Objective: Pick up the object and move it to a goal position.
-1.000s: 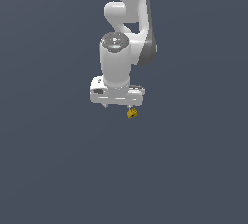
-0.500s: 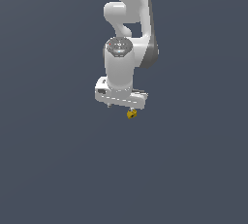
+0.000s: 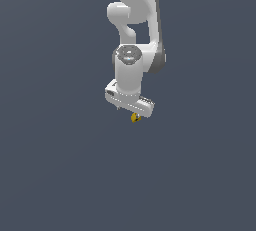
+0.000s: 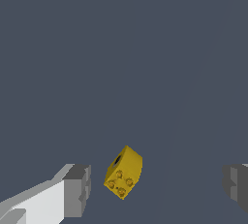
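1. Closest to my wrist camera is the gripper (image 4: 155, 189). One grey finger pad (image 4: 77, 190) on a white finger stands to one side and the other grey pad (image 4: 236, 185) to the far side, with a wide gap between them. I read the jaws as spread apart and holding nothing.

2. Next out is the object (image 4: 123, 171), a small yellow-orange block with round studs on one face and a dark hole on another. It sits tilted, in the gap between the pads, much nearer the pad on the white finger than the other one. I see a thin strip of background between the block and that nearer pad, so nothing touches it.

3. Beyond the block there is only a flat, dark grey-blue surface (image 4: 121, 48). I cannot tell from the wrist camera whether the block rests on it.

4. In the exterior view, the gripper (image 3: 131, 109) points down and is turned at a slant. The object (image 3: 135, 118) shows as a tiny yellow speck just under the gripper, toward the exterior view's right end of the hand.

5. Farthest from the block, the white arm (image 3: 134, 10) rises above the gripper to the upper edge of the exterior view.
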Action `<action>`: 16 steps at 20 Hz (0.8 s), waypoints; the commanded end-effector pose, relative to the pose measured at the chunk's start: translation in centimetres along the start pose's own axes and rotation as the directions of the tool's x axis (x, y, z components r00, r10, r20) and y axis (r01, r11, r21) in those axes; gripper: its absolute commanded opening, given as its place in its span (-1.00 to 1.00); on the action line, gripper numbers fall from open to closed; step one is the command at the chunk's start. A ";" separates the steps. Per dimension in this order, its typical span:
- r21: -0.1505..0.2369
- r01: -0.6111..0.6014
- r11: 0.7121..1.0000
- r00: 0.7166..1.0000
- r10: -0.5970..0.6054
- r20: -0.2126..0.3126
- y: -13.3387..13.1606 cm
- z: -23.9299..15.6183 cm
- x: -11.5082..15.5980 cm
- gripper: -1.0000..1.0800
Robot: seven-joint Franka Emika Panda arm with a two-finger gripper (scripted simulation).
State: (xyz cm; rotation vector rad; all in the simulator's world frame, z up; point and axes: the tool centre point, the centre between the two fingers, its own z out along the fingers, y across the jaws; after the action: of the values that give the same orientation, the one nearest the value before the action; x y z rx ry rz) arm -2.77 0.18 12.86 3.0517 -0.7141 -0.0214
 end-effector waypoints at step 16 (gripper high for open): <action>0.012 -0.439 0.899 0.899 0.439 0.000 -1.2 4.0 -3.3 0.92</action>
State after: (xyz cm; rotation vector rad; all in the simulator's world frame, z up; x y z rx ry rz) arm -5.07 2.53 9.21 2.8463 -1.3291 -0.0118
